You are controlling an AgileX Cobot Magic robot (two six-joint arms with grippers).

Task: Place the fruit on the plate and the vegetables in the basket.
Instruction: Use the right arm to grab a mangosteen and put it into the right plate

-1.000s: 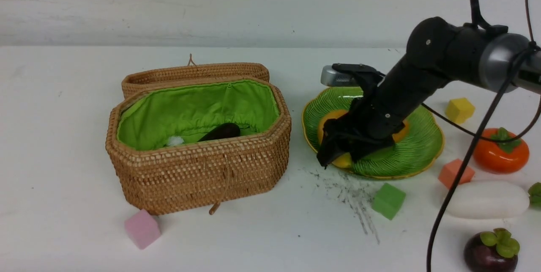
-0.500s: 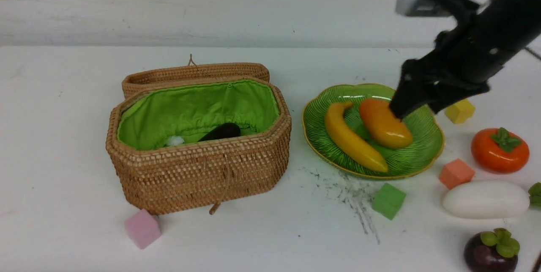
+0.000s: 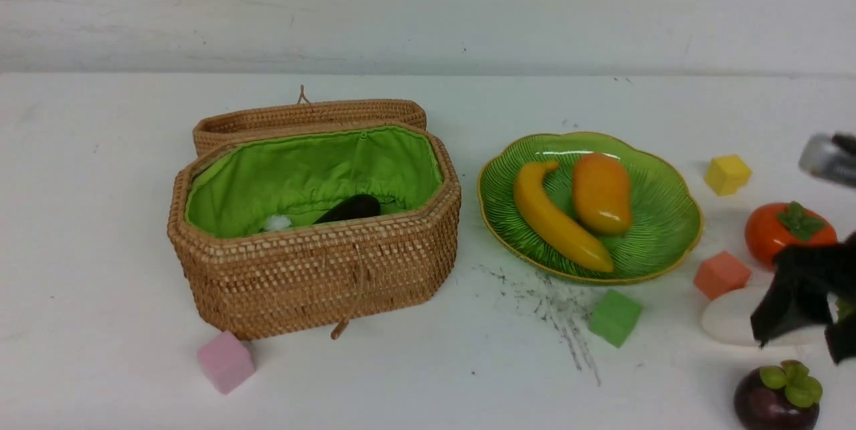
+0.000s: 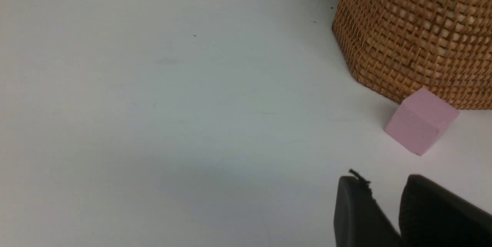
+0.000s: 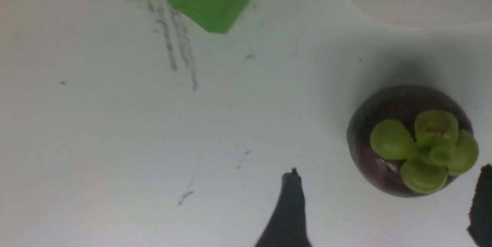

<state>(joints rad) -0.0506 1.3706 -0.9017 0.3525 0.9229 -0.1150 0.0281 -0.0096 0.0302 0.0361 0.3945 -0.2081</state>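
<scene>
we see the right pincer (image 3: 797,346) at the lower right of the front view, its jaws spread wide and empty, hanging over the white radish (image 3: 729,316), with the mangosteen (image 3: 776,398) just below it in the frame on the tabletop (image 3: 100,249). the persimmon (image 3: 769,236) sits just above it. the banana (image 3: 558,226) and mango (image 3: 600,192) lie side by side on the plate (image 3: 669,229), right of centre. the eggplant (image 3: 351,208) lies inside the basket (image 3: 314,276), left of centre. the left pincer (image 4: 384,185), near the pink cube (image 4: 421,120), shows a slim gap between its jaws and holds nothing.
</scene>
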